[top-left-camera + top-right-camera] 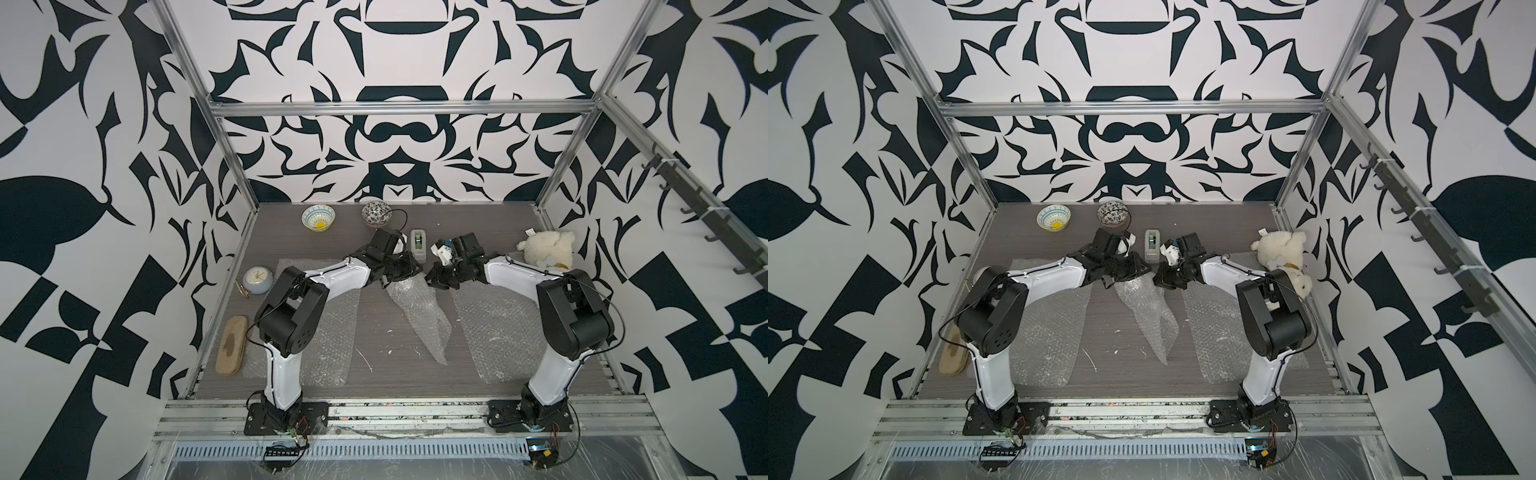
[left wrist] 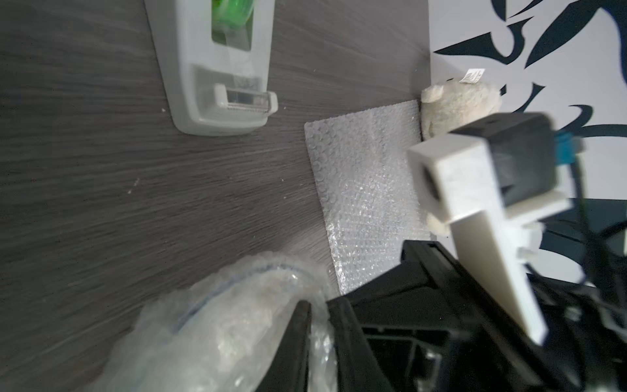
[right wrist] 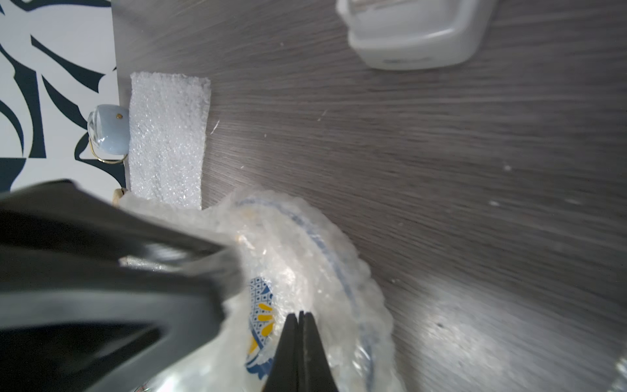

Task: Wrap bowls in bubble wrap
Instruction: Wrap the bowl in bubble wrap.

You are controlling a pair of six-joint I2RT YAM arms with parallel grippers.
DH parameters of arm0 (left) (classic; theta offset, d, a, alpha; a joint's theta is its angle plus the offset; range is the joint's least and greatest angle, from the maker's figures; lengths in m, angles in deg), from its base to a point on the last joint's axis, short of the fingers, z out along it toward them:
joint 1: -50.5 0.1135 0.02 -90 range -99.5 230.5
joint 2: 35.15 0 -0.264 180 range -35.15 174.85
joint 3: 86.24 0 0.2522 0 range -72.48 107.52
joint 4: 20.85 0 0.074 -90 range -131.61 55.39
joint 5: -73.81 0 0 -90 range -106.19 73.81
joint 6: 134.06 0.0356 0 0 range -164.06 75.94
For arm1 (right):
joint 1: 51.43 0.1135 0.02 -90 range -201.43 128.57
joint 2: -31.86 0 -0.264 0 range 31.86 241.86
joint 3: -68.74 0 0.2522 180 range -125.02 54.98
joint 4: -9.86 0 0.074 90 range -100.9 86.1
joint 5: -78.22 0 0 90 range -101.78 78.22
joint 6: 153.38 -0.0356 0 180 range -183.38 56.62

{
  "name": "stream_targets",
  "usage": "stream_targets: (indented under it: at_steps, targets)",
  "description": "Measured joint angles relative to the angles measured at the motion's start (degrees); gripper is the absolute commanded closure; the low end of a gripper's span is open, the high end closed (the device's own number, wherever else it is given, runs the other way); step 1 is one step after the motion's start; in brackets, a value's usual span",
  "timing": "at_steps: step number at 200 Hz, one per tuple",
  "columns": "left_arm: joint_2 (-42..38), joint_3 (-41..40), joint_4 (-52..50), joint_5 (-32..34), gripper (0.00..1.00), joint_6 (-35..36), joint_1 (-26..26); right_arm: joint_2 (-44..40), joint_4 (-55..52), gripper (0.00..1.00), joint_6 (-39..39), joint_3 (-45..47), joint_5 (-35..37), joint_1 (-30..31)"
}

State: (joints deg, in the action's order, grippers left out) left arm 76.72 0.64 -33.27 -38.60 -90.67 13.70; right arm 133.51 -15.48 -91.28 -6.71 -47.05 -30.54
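Note:
A blue-patterned bowl point(image 3: 260, 305) with a yellow centre lies inside a crumpled bubble wrap point(image 3: 305, 244) sheet at mid-table. Under the two grippers it is hidden in both top views, where the sheet's tail point(image 1: 422, 320) trails toward the front. My left gripper point(image 2: 319, 342) is part open around a fold of this wrap. My right gripper point(image 3: 300, 349) hangs over the wrapped bowl, its fingers pressed together with nothing between them. Two bare bowls stand at the back: a light blue one point(image 1: 318, 217) and a black floral one point(image 1: 375, 213). Flat wrap sheets lie left point(image 1: 332, 332) and right point(image 1: 494, 328).
A white tape dispenser point(image 1: 418, 244) stands just behind the grippers. A cream plush toy point(image 1: 546, 249) sits at the back right. A pale alarm clock point(image 1: 257, 280) and a tan oblong pad point(image 1: 232, 347) lie along the left edge.

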Motion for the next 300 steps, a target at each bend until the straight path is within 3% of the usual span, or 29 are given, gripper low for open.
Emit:
stream_targets:
  at_steps: [50,83,145,178,203,246,274,300]
  targets:
    - [3.87,0.66,1.03,-1.09,0.82,-0.66,-0.13,-7.89,-2.27,0.98,1.75,1.40,2.05,-1.31]
    - [4.57,1.75,1.42,-1.60,0.82,-1.40,-0.20,-10.43,-3.67,0.98,4.37,0.87,1.99,1.16]
    - [4.87,2.05,1.86,-1.88,0.76,-1.62,-0.26,-1.20,-3.58,0.99,5.20,0.09,2.47,3.28]
    - [4.26,1.88,2.10,-1.40,0.59,-1.99,-0.33,2.60,-3.56,0.99,5.62,-1.49,5.25,3.45]
    - [0.37,-0.57,2.29,1.31,0.49,-2.27,-0.61,2.29,-3.58,0.99,5.84,-1.49,7.82,4.22]
    - [-10.16,-5.01,2.60,8.28,0.46,-3.13,-0.44,2.32,-3.34,0.99,5.81,-1.51,10.25,5.40]
    - [-16.72,-13.31,5.07,12.17,0.38,-5.38,-0.42,3.67,-3.28,0.99,5.79,-2.62,11.04,6.40]
    - [-17.29,-19.52,5.75,14.01,0.33,-8.02,-0.39,5.33,-3.04,0.99,5.60,-3.76,10.71,6.75]
